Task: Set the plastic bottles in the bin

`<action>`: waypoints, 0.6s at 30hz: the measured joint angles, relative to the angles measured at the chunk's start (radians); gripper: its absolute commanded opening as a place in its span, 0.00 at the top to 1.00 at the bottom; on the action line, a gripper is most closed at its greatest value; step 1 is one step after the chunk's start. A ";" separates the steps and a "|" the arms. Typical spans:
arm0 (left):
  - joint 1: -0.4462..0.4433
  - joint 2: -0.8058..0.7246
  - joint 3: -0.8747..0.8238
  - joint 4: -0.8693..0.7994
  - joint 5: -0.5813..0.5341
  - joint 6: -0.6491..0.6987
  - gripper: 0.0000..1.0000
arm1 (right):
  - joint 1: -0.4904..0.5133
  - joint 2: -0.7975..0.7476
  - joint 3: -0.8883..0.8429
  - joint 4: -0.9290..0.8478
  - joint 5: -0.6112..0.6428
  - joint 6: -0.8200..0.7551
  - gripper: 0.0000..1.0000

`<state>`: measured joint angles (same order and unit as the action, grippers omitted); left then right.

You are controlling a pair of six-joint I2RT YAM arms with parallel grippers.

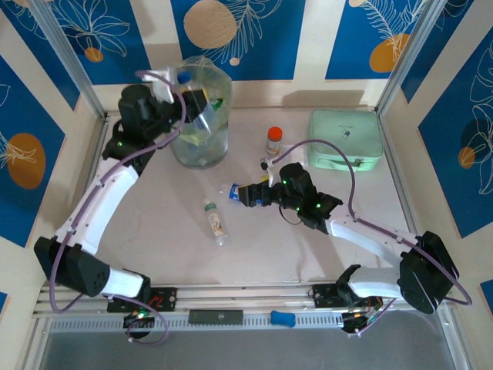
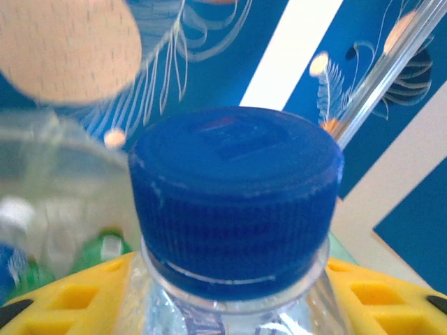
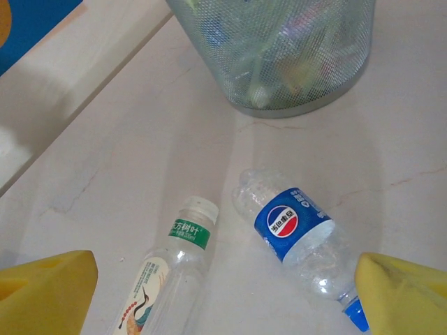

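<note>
The blue-capped bottle (image 2: 234,209) is cropped below its neck, the bin (image 2: 56,167) blurred.

Pepsi bottle (image 3: 297,234): blue label with a red-white-blue Pepsi globe. Dark Chinese characters across the globe are too small to read. White lettering along the label edge is not legible.
White-cap bottle (image 3: 174,272): green band below the cap with white Chinese characters, 方树叶 legible. The smaller line beneath is unreadable.
Blue-cap bottle (image 2: 234,202): marks on the cap top are blurred and unreadable.
</note>
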<state>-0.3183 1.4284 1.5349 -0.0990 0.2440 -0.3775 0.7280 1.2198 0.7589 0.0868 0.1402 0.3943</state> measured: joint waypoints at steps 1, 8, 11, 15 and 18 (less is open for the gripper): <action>0.006 0.035 0.066 -0.025 0.001 0.026 0.51 | -0.002 -0.005 -0.004 0.000 0.003 0.001 0.05; 0.055 0.308 0.439 -0.168 0.011 0.125 0.53 | -0.007 -0.069 -0.044 -0.004 0.031 0.011 0.04; 0.073 0.424 0.565 -0.224 0.019 0.124 0.53 | -0.013 -0.108 -0.063 -0.010 0.044 0.018 0.04; 0.083 0.550 0.674 -0.277 0.035 0.106 0.53 | -0.020 -0.155 -0.079 -0.026 0.061 0.025 0.04; 0.083 0.608 0.701 -0.307 0.046 0.088 0.53 | -0.026 -0.185 -0.095 -0.034 0.072 0.028 0.04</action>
<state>-0.2356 2.0361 2.2360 -0.4061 0.2897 -0.2897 0.7025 1.0344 0.6643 0.0525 0.2119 0.4221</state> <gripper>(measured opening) 0.535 0.963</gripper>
